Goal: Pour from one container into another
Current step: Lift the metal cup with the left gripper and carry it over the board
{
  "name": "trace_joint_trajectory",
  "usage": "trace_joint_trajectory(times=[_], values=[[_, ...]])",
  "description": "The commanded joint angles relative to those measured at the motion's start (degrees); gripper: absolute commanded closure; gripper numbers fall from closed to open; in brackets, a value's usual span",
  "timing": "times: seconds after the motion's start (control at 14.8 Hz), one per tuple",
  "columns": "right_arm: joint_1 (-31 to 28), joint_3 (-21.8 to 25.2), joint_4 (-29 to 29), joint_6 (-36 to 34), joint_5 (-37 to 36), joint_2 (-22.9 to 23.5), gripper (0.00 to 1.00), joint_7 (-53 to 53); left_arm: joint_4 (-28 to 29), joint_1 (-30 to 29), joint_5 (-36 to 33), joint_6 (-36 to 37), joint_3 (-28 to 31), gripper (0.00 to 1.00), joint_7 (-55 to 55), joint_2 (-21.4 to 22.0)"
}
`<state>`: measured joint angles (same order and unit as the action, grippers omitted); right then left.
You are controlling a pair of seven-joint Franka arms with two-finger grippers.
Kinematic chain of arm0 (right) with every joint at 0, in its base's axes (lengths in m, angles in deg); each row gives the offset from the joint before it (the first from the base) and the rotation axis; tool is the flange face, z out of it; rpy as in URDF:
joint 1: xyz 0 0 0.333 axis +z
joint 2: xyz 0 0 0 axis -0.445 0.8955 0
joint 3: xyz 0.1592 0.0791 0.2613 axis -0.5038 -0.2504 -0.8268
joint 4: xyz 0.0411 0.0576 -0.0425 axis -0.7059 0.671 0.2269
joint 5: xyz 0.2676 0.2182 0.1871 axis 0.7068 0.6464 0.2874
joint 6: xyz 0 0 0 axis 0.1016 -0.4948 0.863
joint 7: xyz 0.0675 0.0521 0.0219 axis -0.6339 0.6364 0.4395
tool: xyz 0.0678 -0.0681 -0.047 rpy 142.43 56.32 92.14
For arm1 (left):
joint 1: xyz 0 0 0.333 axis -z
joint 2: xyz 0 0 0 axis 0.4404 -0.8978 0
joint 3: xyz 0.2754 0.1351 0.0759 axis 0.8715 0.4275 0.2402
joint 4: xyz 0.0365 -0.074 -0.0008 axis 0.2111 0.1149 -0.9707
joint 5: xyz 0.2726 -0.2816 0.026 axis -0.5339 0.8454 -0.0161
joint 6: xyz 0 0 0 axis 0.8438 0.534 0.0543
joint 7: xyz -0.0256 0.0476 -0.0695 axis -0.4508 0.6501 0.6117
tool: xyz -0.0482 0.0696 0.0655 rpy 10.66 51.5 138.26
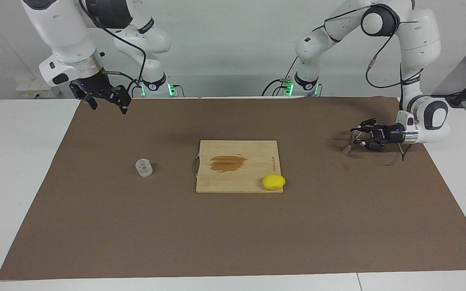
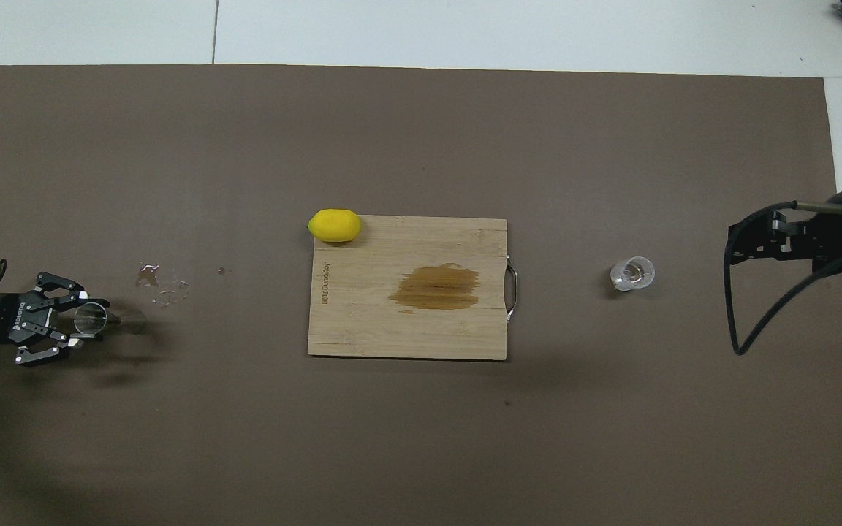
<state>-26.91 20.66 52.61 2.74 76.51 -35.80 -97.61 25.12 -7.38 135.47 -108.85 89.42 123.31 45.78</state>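
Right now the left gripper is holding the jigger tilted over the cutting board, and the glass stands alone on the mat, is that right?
Not quite. The left gripper holds the jigger upright on bare mat at the left arm's end of the table, well away from the cutting board, as the facing view shows. The glass does stand alone on the mat.

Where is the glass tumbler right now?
The glass tumbler stands upright on the brown mat, toward the right arm's end, beside the cutting board's handle, with no gripper near it.
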Motion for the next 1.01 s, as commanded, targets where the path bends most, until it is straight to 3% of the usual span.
trace_joint_trajectory(times=[0.0,0.47,0.94], values=[[-0.7,-0.5,1.6,1.1,-0.4,-1.2,0.00,1.1,0.9,0.3,-0.8,-0.8,-0.1,0.73,1.1,1.2],[-0.7,-0.4,1.6,1.1,-0.4,-1.2,0.00,1.1,-1.1,6.2,3.6,1.3,-0.6,0.76,0.5,1.1],[-0.7,-0.5,1.6,1.1,-0.4,-1.2,0.00,1.1,-0.8,19.2,14.8,0.7,-0.6,0.76,-4.8,1.7]])
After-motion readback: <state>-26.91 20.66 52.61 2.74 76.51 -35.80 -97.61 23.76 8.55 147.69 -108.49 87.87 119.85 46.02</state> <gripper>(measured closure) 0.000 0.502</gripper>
